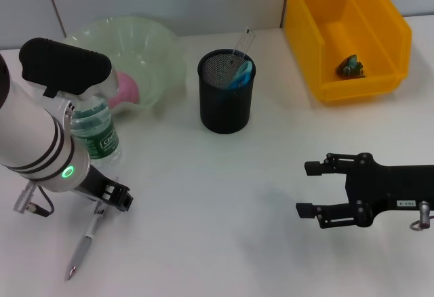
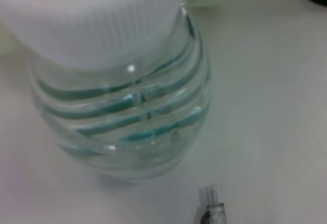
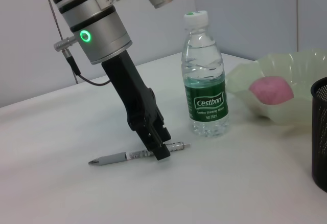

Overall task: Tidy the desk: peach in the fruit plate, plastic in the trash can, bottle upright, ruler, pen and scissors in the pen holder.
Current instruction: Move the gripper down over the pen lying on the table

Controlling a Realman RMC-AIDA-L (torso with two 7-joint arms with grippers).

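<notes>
White tabletop (image 1: 224,243) is filling the head view. At lower left my left arm is slanting steeply down, and my left gripper (image 1: 108,199) is poised open over the pen (image 1: 85,243), which is lying flat just beside the upright bottle (image 1: 95,134). At lower right my right gripper (image 1: 315,188) is hovering level, fingers spread and holding nothing. Toward the top, the peach (image 1: 125,88) is sitting in the fruit plate (image 1: 163,46), the pen holder (image 1: 226,93) is standing at centre, and the yellow trash can (image 1: 386,39) is holding crumpled plastic (image 1: 351,66).
</notes>
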